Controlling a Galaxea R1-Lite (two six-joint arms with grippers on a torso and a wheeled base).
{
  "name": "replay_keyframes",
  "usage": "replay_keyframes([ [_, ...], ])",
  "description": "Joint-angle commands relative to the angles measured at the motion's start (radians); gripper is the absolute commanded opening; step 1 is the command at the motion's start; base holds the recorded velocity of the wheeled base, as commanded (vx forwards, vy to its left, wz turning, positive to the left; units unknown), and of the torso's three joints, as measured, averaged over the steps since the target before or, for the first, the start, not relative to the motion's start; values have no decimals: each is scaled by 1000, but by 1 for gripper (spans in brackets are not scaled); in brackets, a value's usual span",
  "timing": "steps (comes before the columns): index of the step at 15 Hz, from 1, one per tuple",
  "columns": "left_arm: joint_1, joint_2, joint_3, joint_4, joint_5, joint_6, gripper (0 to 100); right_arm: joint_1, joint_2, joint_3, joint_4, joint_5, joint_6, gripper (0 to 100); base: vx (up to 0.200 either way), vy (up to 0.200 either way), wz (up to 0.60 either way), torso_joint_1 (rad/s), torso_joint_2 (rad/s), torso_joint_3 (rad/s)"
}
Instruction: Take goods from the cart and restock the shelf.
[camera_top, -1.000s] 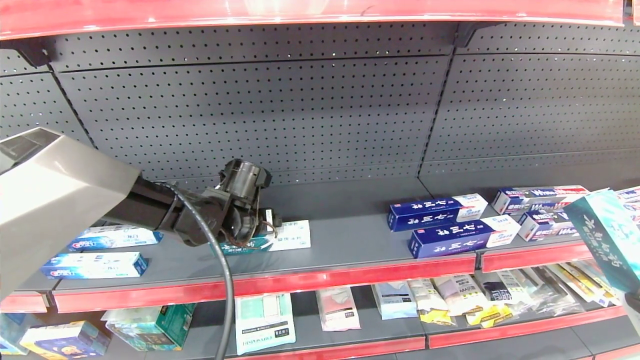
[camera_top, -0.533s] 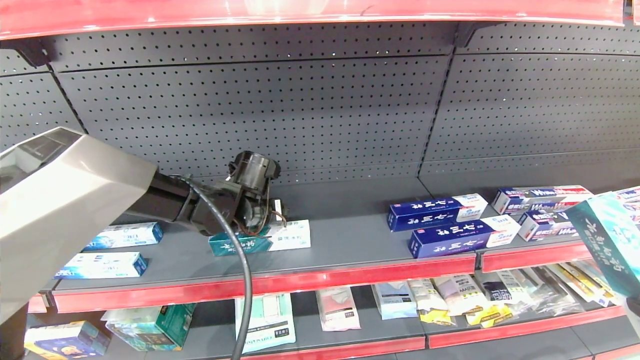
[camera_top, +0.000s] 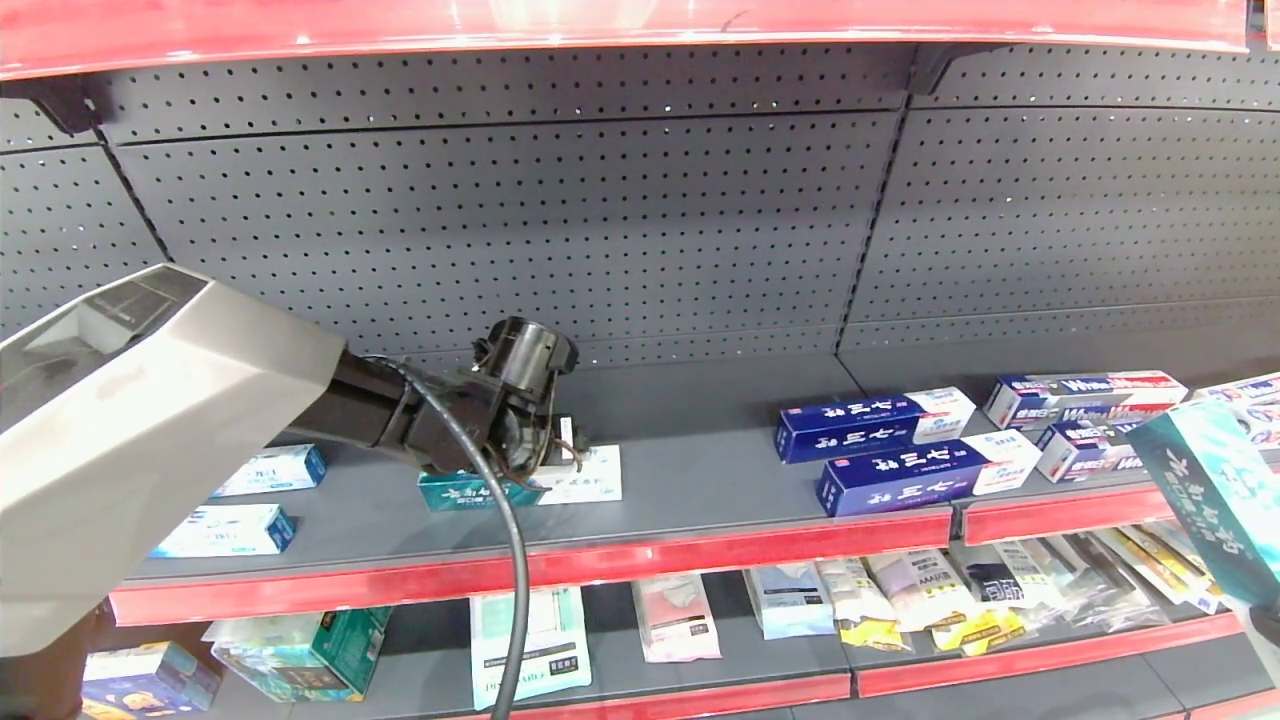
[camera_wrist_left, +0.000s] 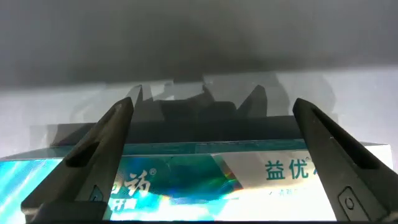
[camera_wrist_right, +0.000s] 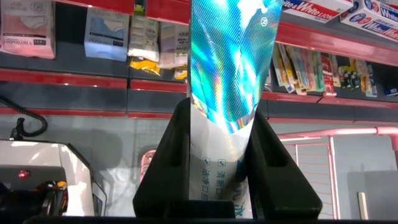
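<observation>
**A:** Hovering where, the left end effector (camera_top: 560, 455)?

**B:** Over the teal toothpaste box (camera_top: 455, 492), which lies flat on the grey shelf (camera_top: 700, 500) near its front lip. In the wrist view its fingers (camera_wrist_left: 93, 168) stand wide apart, one on each side, with the box running crosswise beneath them.

**A:** Touching it?

**B:** Probably not, though that view is too close for me to be sure. Nothing is clamped and the jaws are spread.

**A:** What lies around that box?

**B:** At nine o'clock of it are two pale blue boxes (camera_top: 270, 470), partly behind the arm. At three o'clock, well apart, two dark blue boxes (camera_top: 925, 475) lie one behind the other. White-and-blue boxes (camera_top: 1080, 390) lie past them.

**A:** And the right end effector (camera_wrist_right: 221, 118)?

**B:** Closed on a second teal box (camera_top: 1215, 490), gripping it near one end with a finger on each broad face. In the head view that box hangs tilted at the far four o'clock edge, off the shelf and in front of its right section.

**A:** Below?

**B:** A lower shelf (camera_top: 700, 697) carries flat packets (camera_top: 675, 615).
</observation>
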Motion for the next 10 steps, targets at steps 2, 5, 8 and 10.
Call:
replay_keyframes([
  [2,1,1,0,0,0,0,100,0,1,0,0,0,-2,0,0,0,0,0,0,0],
  [5,1,-2,8,5,-8,1,100,0,-4,11,0,0,0,0,0,0,0,0,0,0],
  [8,4,-2,11,8,-8,1,100,0,-33,36,1,0,-2,0,0,0,0,0,0,0],
  [10,4,-5,7,36,-8,1,100,0,-42,43,1,0,-2,0,0,0,0,0,0,0],
])
